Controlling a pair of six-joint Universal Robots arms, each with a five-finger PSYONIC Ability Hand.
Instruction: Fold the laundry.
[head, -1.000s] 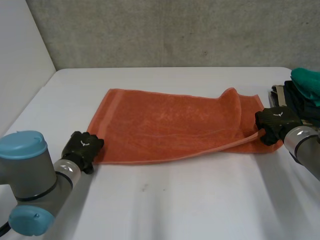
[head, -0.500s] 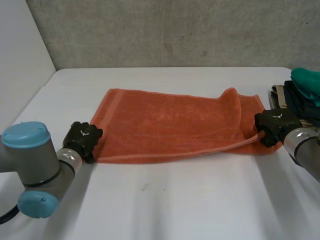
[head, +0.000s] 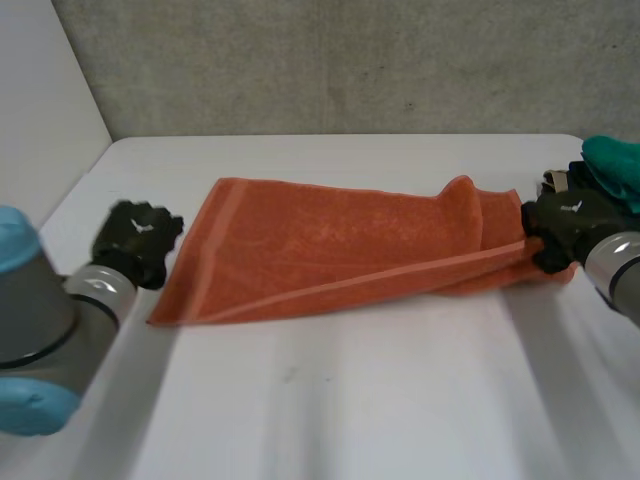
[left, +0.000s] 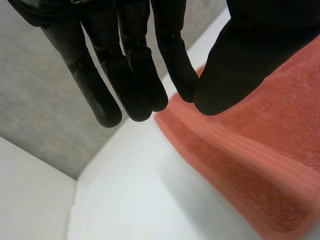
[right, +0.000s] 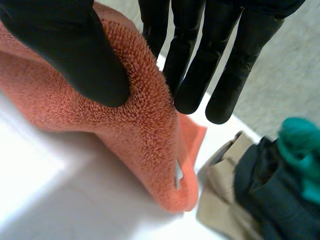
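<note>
Orange terry-cloth towel (head: 340, 250) lies spread on white tabletop (head: 350, 410), beside heap of dark and green clothes (head: 612, 165). Right robot hand (head: 562, 228) pinches heap-side end. Left robot hand (head: 138, 240) slack, empty, at far end. Judged soft, limp, light: grip corners.
</note>
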